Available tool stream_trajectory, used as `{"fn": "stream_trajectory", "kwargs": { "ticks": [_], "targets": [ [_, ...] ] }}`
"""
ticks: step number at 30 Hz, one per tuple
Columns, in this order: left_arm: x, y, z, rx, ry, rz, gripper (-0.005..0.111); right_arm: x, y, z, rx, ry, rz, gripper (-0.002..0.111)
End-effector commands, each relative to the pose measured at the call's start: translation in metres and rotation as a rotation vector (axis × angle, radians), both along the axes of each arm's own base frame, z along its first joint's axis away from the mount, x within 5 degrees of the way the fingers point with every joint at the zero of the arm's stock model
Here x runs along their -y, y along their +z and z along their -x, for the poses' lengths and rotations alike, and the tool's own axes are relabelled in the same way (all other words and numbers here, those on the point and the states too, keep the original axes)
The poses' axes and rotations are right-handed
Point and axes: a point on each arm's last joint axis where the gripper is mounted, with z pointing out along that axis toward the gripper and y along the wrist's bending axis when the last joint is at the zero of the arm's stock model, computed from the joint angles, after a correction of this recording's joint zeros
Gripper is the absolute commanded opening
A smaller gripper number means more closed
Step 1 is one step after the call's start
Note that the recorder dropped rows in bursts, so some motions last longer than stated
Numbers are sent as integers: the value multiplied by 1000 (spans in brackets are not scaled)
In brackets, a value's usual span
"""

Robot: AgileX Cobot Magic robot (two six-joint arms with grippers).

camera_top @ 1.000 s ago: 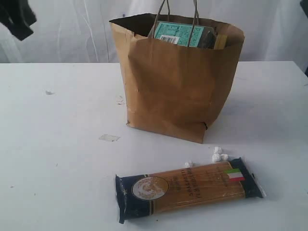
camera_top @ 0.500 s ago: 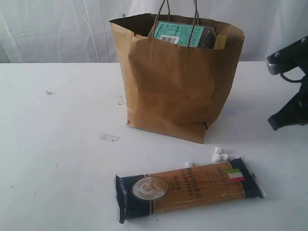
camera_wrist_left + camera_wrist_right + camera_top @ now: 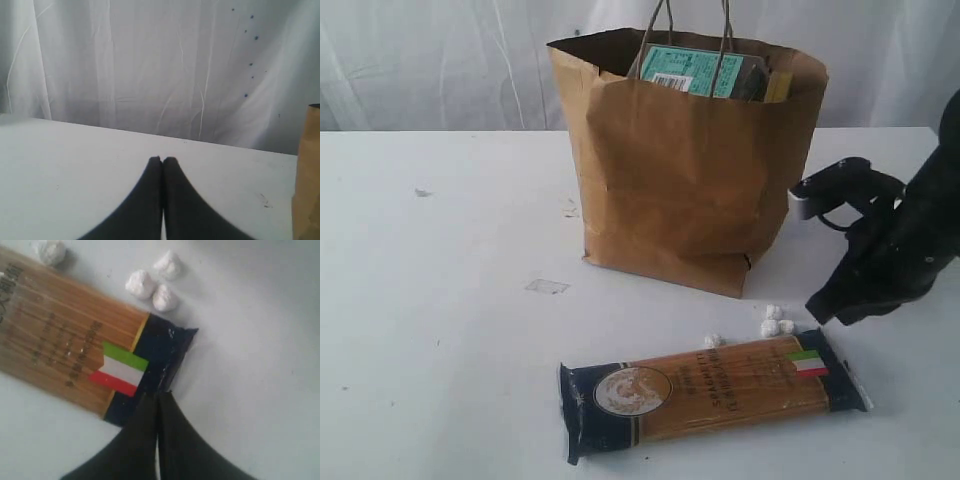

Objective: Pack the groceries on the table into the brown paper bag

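The brown paper bag (image 3: 690, 170) stands upright at the back of the white table (image 3: 440, 300), with a teal carton (image 3: 705, 72) showing at its open top. A long spaghetti pack (image 3: 710, 395) with navy ends lies flat in front of the bag. My right gripper (image 3: 817, 312) hangs low just off the pack's right end, shut and holding nothing. In the right wrist view its closed tips (image 3: 157, 394) sit over the pack's navy end (image 3: 165, 347) by the flag label. My left gripper (image 3: 162, 159) is shut and empty above bare table, with the bag's edge (image 3: 307, 170) to one side.
Small white pellets (image 3: 775, 320) lie between the bag and the pack's right end, also in the right wrist view as pellets (image 3: 150, 287). A scuff (image 3: 547, 286) marks the table left of the bag. White curtain (image 3: 440, 60) hangs behind.
The right arm has come in from the right edge and dropped toward the pack's right end. The left arm has left the exterior view's top left corner.
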Motion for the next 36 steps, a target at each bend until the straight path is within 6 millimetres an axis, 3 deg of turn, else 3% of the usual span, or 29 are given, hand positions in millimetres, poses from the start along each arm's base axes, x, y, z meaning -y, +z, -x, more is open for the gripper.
{"fn": "stream_trajectory", "kwargs": {
  "ticks": [1,6,9,12,15,18,23,36],
  "targets": [
    [0,-14,-3,-47,-5,-1,1,-1,3,-10,98,0,-19,0],
    [-1,-59,-16,-173,-2,31,1,-4,-5,-13,69,-25,-51,5],
    [-3,-89,-22,-225,16,125,1,-5,-9,-15,59,-29,-52,20],
    [-4,-106,-25,-212,36,189,1,-5,-13,-17,56,-33,-52,36],
    [-7,-116,-28,-146,46,87,0,-9,-17,-20,53,-70,-96,46],
    [-7,-135,-28,-194,33,-96,0,-14,-22,-23,48,-90,-156,46],
    [-5,-149,-25,-336,5,-80,0,-19,-36,-28,33,-12,-179,46],
    [-5,-147,-26,-315,9,-82,0,-18,-57,-38,47,-40,-156,46]
  ]
}}
